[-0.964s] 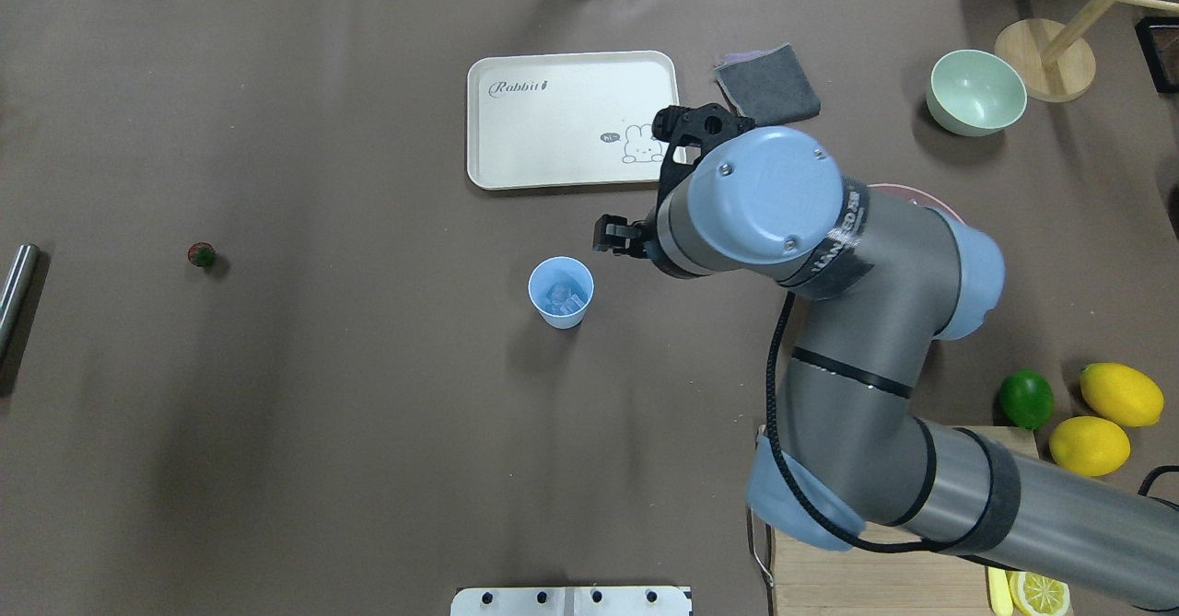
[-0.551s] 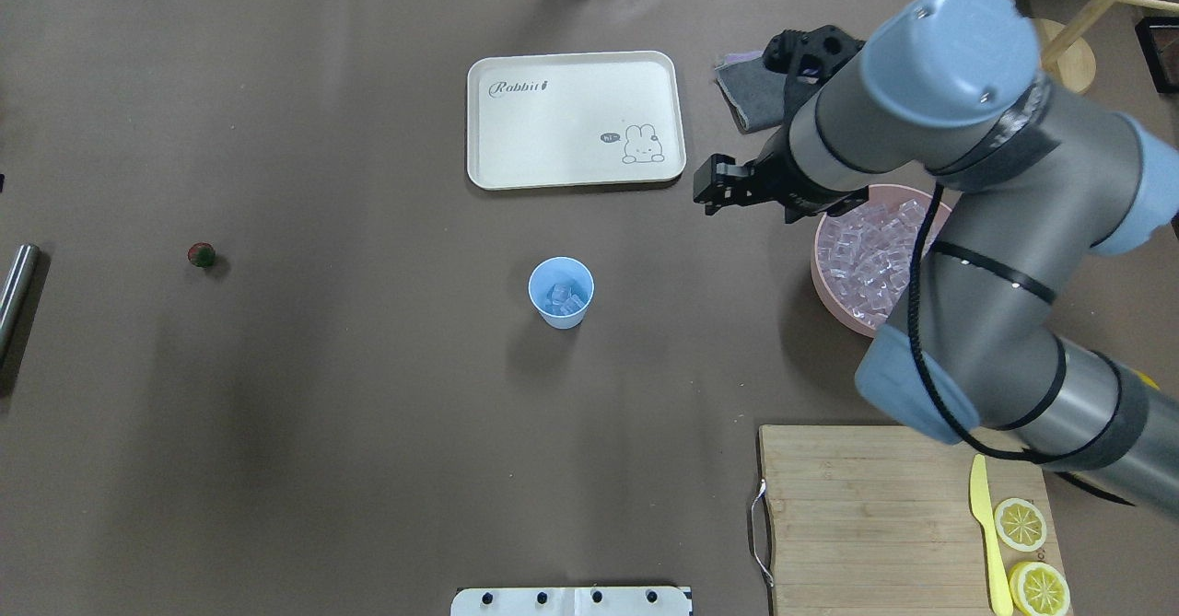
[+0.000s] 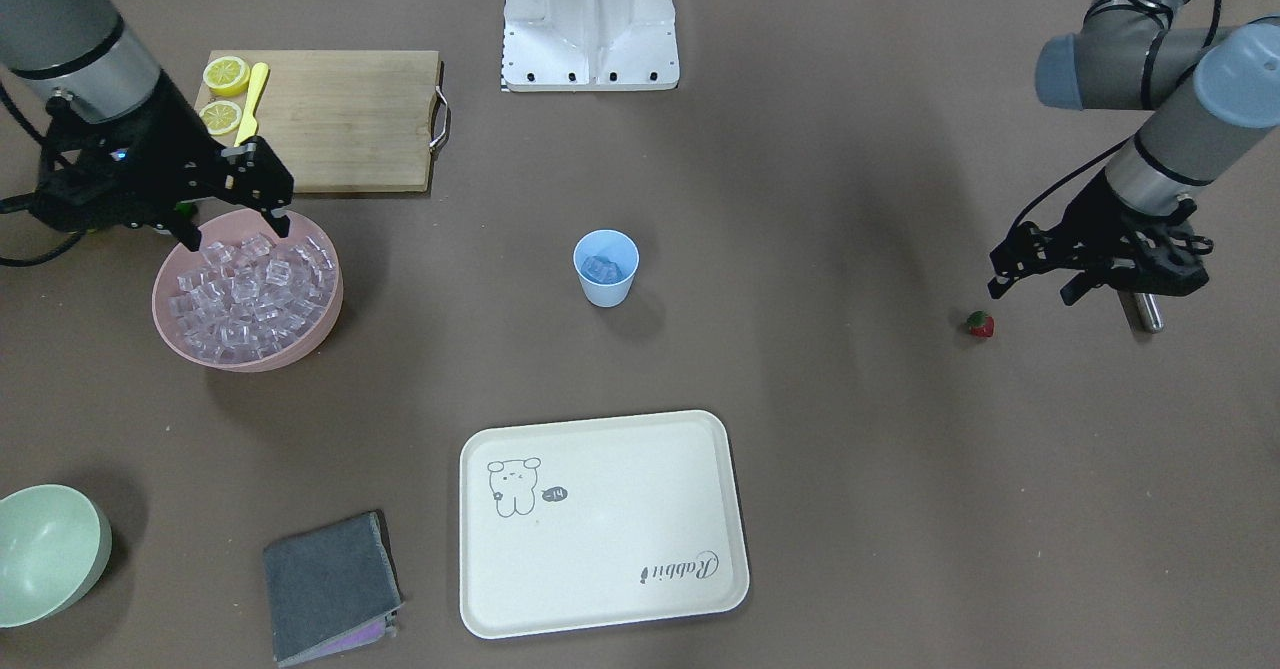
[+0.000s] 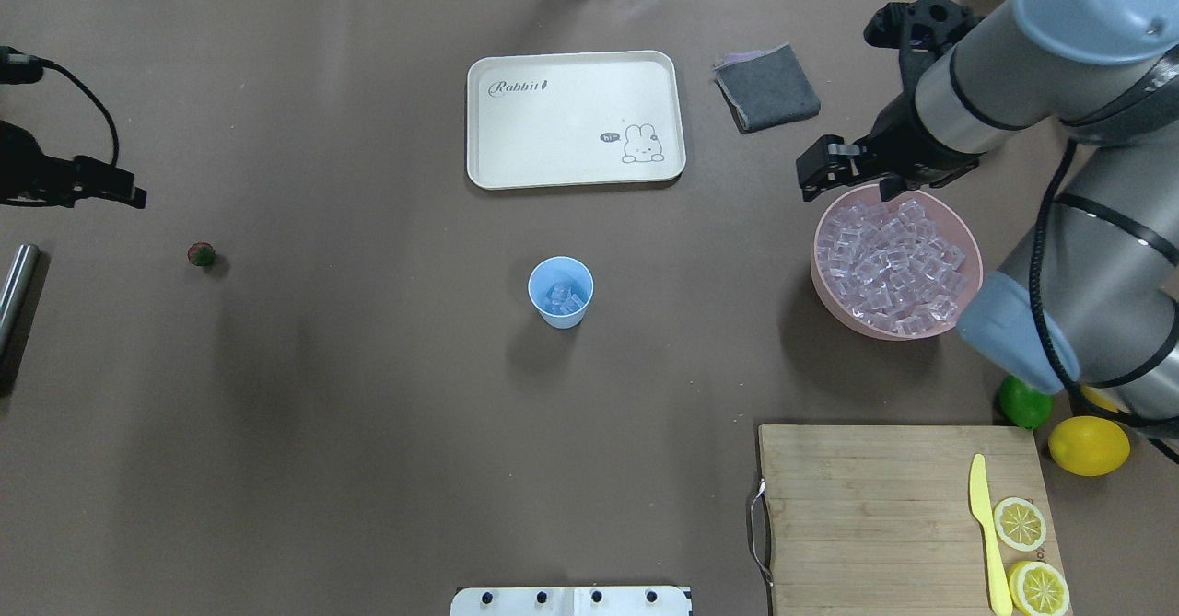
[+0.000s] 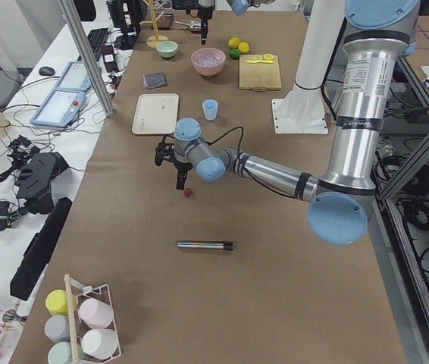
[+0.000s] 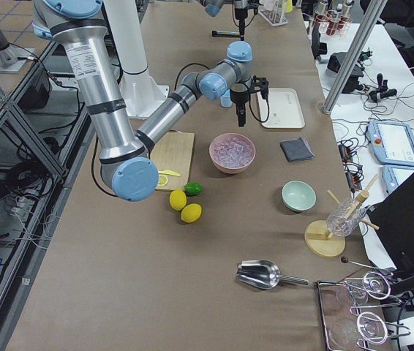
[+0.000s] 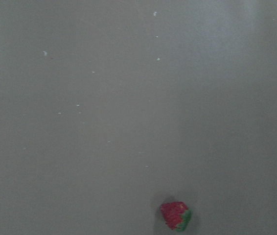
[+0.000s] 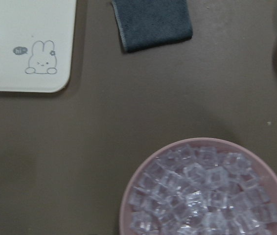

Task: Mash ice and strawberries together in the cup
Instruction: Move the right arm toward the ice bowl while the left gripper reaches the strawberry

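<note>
Nearest my base lies one wooden cutting board. It carries two lemon halves and one yellow knife. Just beside the board sit two whole lemons and one lime.

Further out, in the middle of the surface, stands the one light-blue cup, upright. There are a few ice cubes in its bottom, too jumbled for me to count.

The single strawberry lies about level with the cup on my left, well apart from it. One metal rod lies further toward the left end. My left tool hangs above the surface near the strawberry without touching it. Its fingers are spread and hold nothing.

On my right, one pink bowl is heaped with many more cubes. My right tool hovers over the bowl's rim, fingers wide apart and empty.

Farthest out lie one cream tray, one folded grey cloth and one pale-green bowl.
</note>
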